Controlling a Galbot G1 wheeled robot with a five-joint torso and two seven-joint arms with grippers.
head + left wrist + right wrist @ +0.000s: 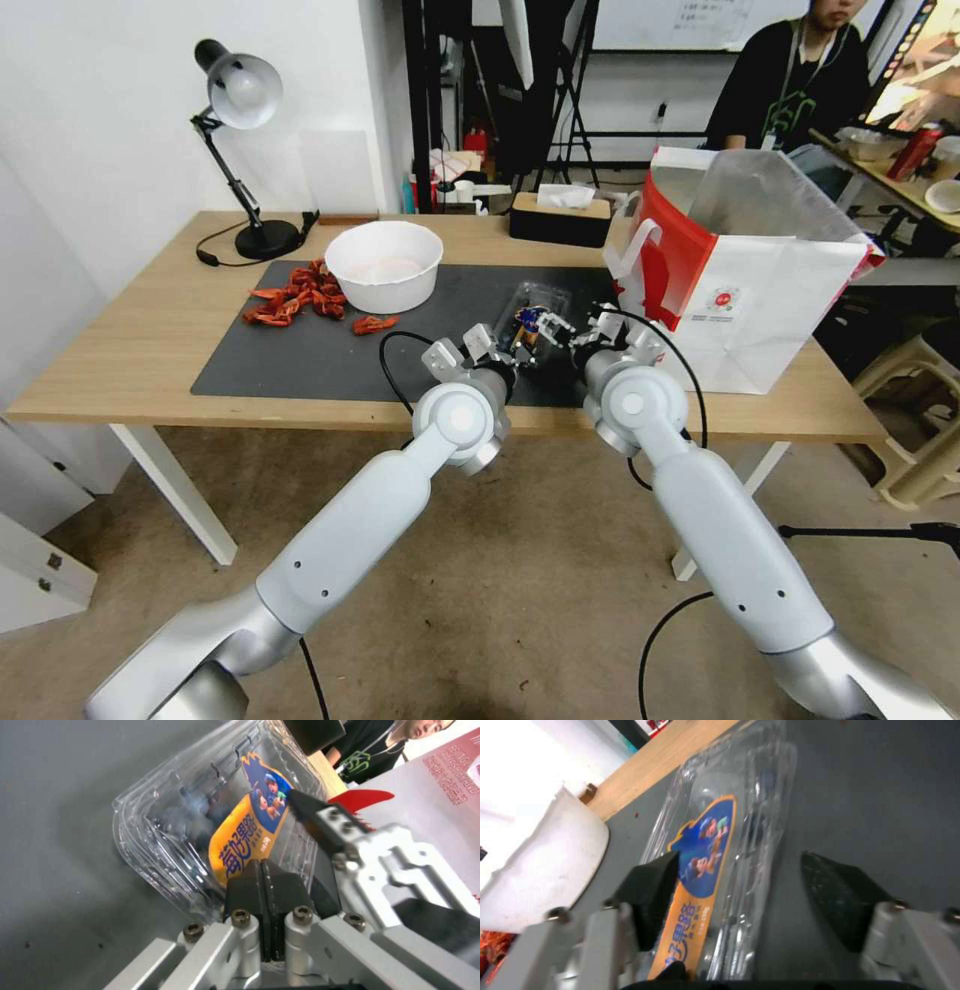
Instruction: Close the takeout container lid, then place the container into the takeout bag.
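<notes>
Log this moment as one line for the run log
left gripper shut at takeout container edge | right gripper open around it | container on mat | takeout bag empty-handed, upright

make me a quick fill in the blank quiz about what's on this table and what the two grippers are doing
1. The takeout container lies on the dark ____.
2. The left gripper has its fingers pressed ____.
3. The right gripper has its fingers spread ____ at the container.
4. The takeout bag stands to the robot's ____ of the container.

Missing words: mat; shut; open; right
</notes>
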